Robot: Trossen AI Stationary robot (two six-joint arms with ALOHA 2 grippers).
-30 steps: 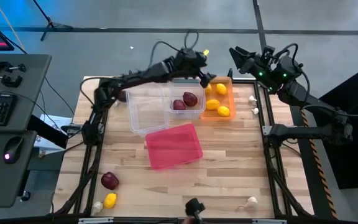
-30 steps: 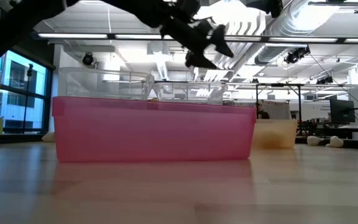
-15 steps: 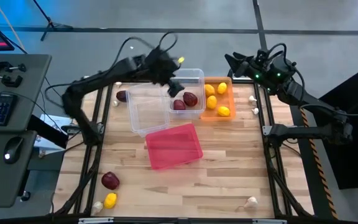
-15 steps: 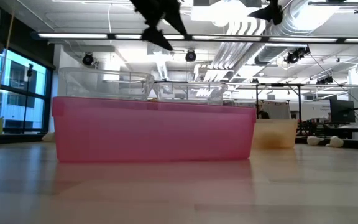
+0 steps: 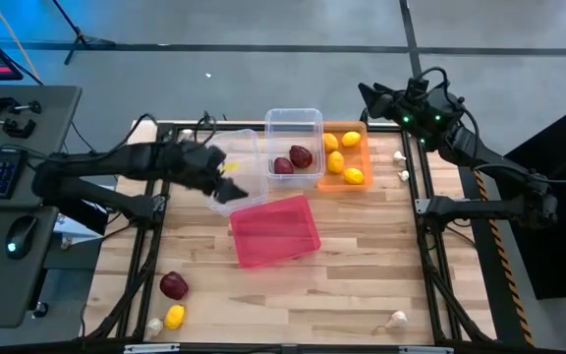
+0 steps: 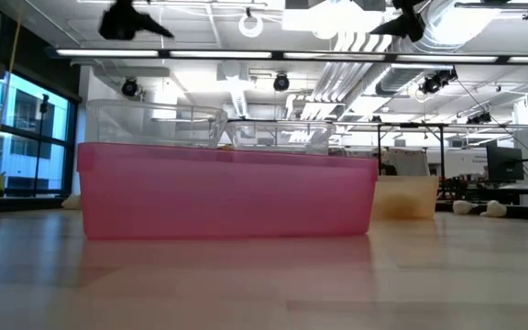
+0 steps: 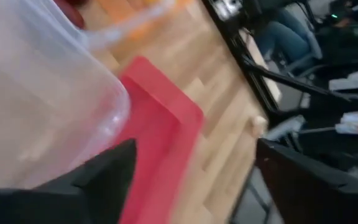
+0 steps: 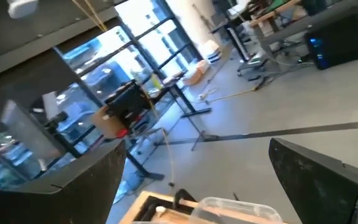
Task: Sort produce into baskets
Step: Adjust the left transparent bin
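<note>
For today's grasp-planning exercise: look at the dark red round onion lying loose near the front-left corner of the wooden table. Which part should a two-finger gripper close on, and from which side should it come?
Close across the widest middle of the dark red round onion, coming straight down from above. It lies alone on the bare wooden table, apart from the small yellow lemon-like fruit nearby, so the fingers should have room on either side. Being round, it would likely slip from an off-centre pinch.

right tool (image 8: pixel 194 180) fingers spread | clear basket (image 8: pixel 238 210) rim | room windows (image 8: pixel 114 68)

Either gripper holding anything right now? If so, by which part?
Nothing is held. The left gripper is open over the empty clear bin, with nothing between its fingers. The right gripper, also open, hangs empty beyond the table's far edge.
</note>
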